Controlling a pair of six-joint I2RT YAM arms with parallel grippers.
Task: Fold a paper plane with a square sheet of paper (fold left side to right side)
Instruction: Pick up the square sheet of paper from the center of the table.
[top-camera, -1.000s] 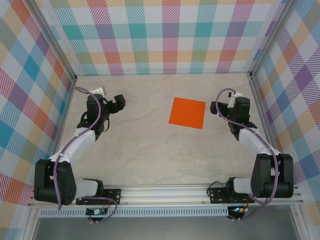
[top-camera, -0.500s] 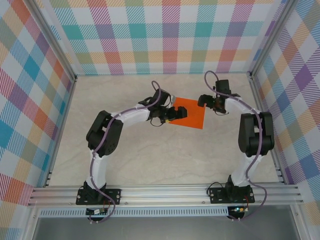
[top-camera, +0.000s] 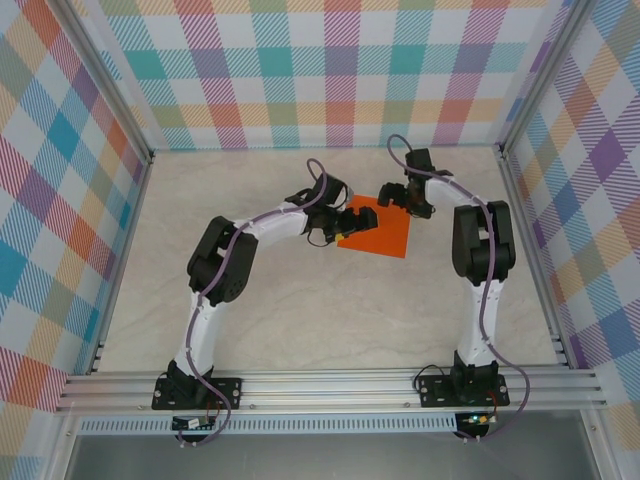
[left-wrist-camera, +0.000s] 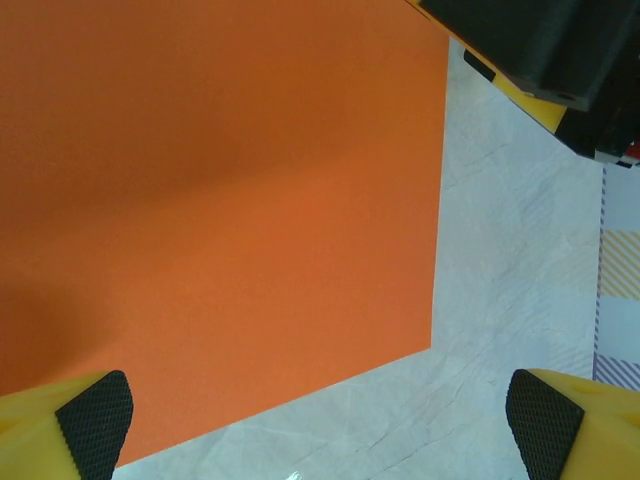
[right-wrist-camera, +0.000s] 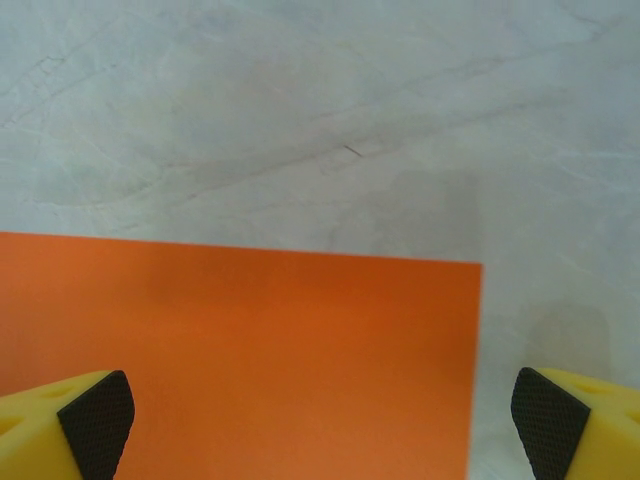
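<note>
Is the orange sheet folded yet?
No, the square sheet of paper lies flat as one full square, with no crease visible.

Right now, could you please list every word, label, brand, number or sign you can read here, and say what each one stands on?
There is no readable text.
Bright orange square sheet of paper: blank, no print on the side that shows.
Pale marbled table: veining alone.
Plaid walls: coloured checks, no lettering.
Black robot arms: any markings are too small to read.
</note>
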